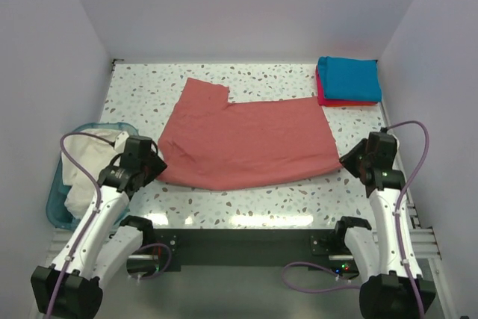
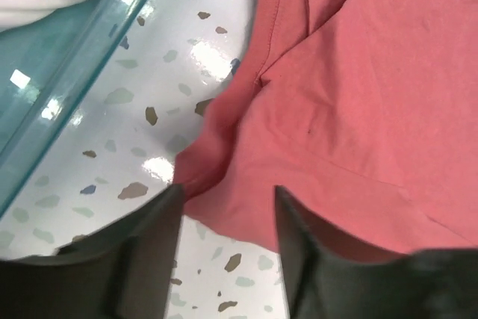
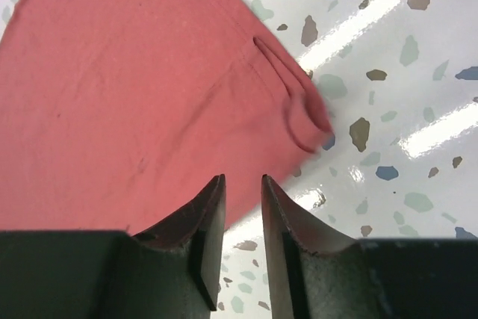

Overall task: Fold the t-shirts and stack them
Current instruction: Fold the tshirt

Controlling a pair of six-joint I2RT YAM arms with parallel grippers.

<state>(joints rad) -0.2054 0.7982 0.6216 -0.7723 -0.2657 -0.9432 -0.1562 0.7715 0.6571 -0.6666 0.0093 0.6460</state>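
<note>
I am looking into a robot lab's test cell: plain pale walls (image 1: 246, 5) box in the speckled table (image 1: 246, 203) on three sides, and at the table's near edge a black mount (image 1: 239, 248) carries the left arm (image 1: 97, 222) and right arm (image 1: 390, 211), purple cables (image 1: 408, 122) looping beside them.

walls (image 1: 246, 5): plain pale lilac | table (image 1: 261, 193): speckled terrazzo, glossy glare
</note>
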